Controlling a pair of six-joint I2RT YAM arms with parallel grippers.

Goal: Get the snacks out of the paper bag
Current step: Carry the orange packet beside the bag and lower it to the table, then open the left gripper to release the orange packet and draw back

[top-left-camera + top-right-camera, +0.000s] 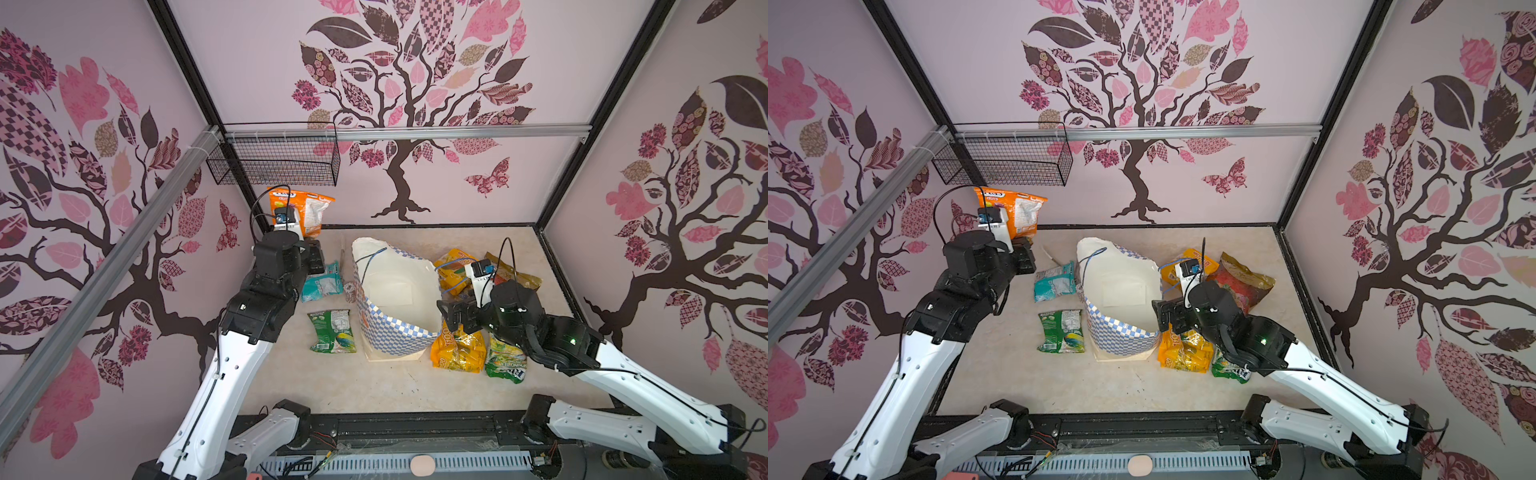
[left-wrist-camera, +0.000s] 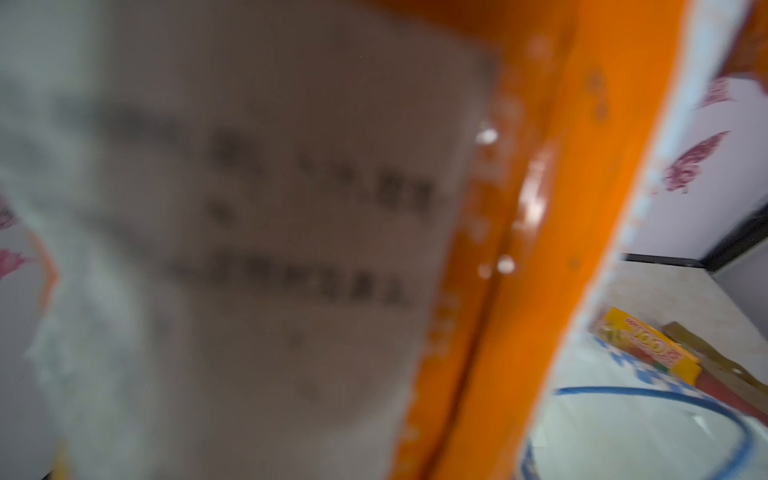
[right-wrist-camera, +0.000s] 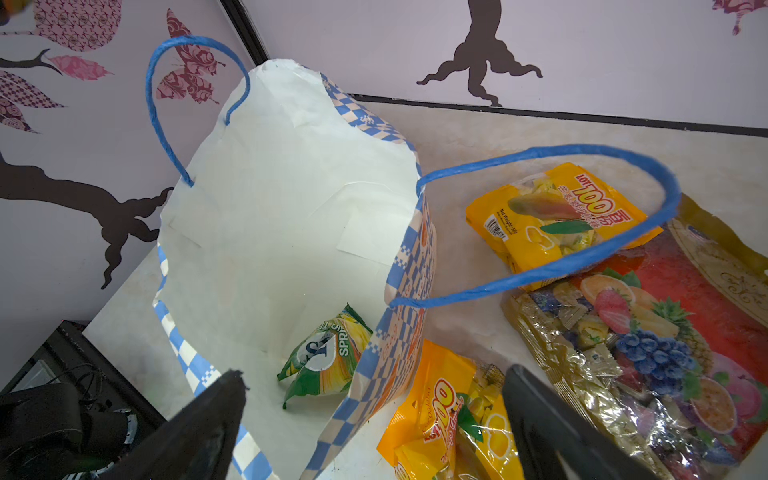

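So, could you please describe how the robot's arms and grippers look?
The left arm and right arm have white perforated shells, black joints and thin black cables. The left gripper and right gripper are black; a green light glows on the right arm.

The paper bag's (image 1: pixel 395 332) mouth gaped wide, leaving open passage down to a green packet (image 3: pixel 324 357) on its floor. Its blue cord handle (image 3: pixel 540 150) arched outward over a yellow Lot 100 candy packet (image 3: pixel 552 216). A teal packet (image 1: pixel 320 286) lay near the left wall. The front tabletop (image 1: pixel 374 390) was bare.
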